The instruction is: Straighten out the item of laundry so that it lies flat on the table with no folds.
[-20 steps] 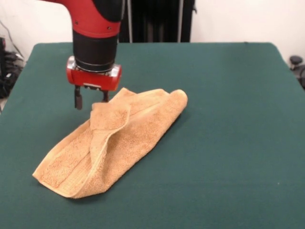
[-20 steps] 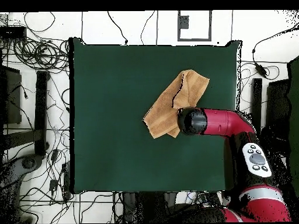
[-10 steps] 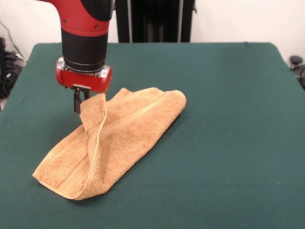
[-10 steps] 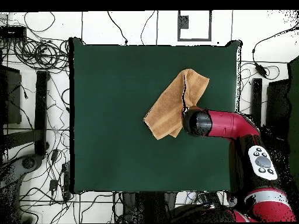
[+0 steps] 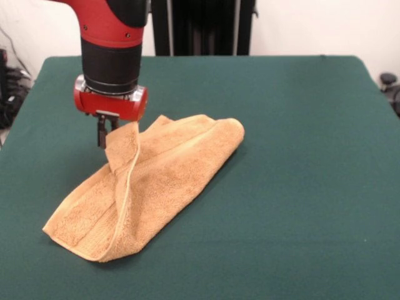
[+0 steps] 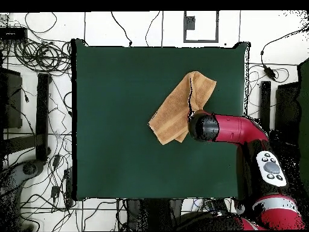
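Note:
The item of laundry (image 5: pixel 156 175), a tan-orange towel, lies crumpled and folded on the green table (image 5: pixel 300 125), running from the near left towards the middle. One corner of it is pulled up off the cloth. My gripper (image 5: pixel 111 132) hangs over the towel's far left side, shut on that raised corner. In the overhead view the towel (image 6: pixel 178 109) lies right of the table's (image 6: pixel 114 121) centre, and the arm's wrist (image 6: pixel 203 127) covers the gripper and the held corner.
Tangled cables (image 6: pixel 36 57) lie on the floor around the table. A black stand (image 5: pixel 200 28) rises behind the table's far edge. The towel's near left tip lies well in from the table's front left edge.
The gripper has moved left in the front view with the towel's corner. Over the last half second it has barely moved.

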Robot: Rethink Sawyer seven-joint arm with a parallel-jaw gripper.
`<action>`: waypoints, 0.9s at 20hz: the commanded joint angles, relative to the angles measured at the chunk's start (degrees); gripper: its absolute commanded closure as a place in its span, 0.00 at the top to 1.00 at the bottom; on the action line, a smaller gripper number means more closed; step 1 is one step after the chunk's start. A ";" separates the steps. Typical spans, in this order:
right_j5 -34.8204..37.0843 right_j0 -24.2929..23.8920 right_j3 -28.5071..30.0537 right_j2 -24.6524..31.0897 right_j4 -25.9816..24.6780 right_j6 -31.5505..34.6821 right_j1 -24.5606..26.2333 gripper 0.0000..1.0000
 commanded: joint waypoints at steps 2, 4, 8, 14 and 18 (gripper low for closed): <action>-0.66 0.13 4.94 3.78 -0.84 0.58 2.12 0.00; 1.91 0.37 5.27 3.89 0.64 0.94 0.70 0.00; 7.30 0.68 3.67 4.80 3.54 0.80 -0.76 0.00; 13.34 2.06 -0.34 4.56 7.71 2.81 -0.62 0.00; 17.34 3.24 -3.83 4.03 10.20 4.21 0.19 0.00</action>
